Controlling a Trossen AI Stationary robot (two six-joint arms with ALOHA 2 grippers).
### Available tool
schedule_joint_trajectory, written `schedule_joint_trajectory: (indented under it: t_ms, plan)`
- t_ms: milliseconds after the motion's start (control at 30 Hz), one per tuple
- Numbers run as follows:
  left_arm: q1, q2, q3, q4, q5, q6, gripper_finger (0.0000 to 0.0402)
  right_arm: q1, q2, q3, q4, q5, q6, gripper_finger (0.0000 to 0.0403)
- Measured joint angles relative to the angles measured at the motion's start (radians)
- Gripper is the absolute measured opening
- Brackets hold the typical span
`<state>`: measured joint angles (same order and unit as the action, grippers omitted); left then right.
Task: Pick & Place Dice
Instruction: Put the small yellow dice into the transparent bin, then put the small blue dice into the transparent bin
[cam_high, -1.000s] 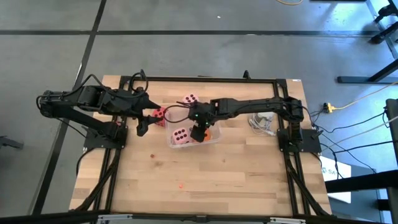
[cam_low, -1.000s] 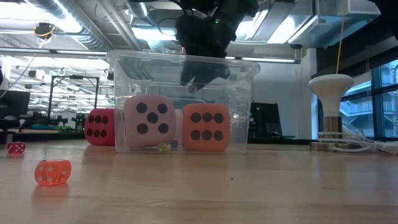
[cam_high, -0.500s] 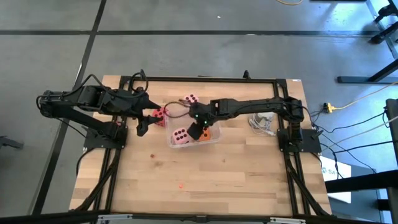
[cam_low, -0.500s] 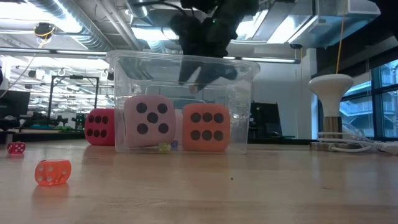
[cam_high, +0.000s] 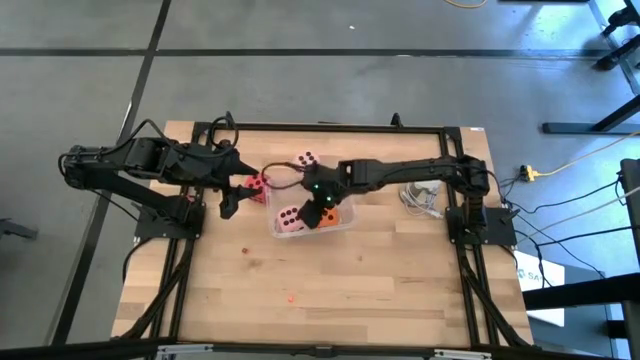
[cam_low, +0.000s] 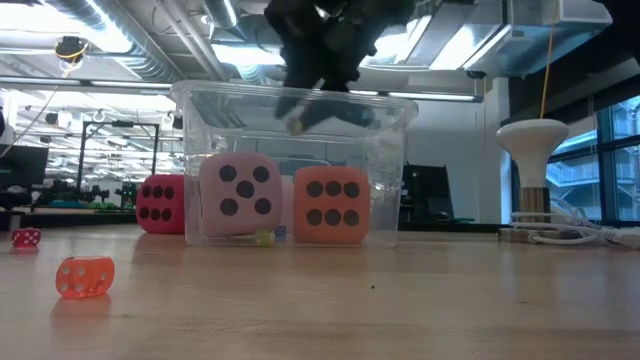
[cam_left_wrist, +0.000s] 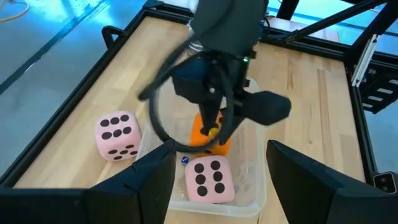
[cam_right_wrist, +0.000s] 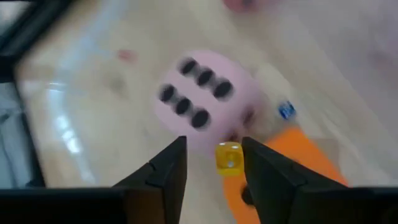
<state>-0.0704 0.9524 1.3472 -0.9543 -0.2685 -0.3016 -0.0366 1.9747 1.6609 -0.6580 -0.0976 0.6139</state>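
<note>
The right hand (cam_right_wrist: 214, 163) hangs over the clear tub (cam_low: 392, 160), fingers part open above a tiny yellow die (cam_right_wrist: 228, 156). In the tub sit a pink die (cam_low: 240, 196) and an orange die (cam_low: 331, 204). Outside it lie a red die (cam_low: 160, 204) and a second pink die (cam_left_wrist: 117, 135) — the left hand (cam_high: 228, 205) waits near the red one, fingers apart.
</note>
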Motion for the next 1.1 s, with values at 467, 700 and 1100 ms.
schedule_joint_trajectory:
  t_ms: [467,700,1100]
  plan:
    - [0.000,0.016,0.000,-0.006,-0.035,-0.032,0.0239,-0.007,-0.004,0.000,0.141,-0.115,-0.019,0.0156]
    - [0.000,0.018,0.000,-0.209,-0.045,-0.082,0.0239,-0.001,-0.040,0.000,0.115,-0.104,-0.030,0.0147]
    - [0.258,0.068,0.000,-0.344,-0.198,-0.110,0.0239,0.009,-0.252,0.000,-0.008,0.117,-0.076,0.0124]
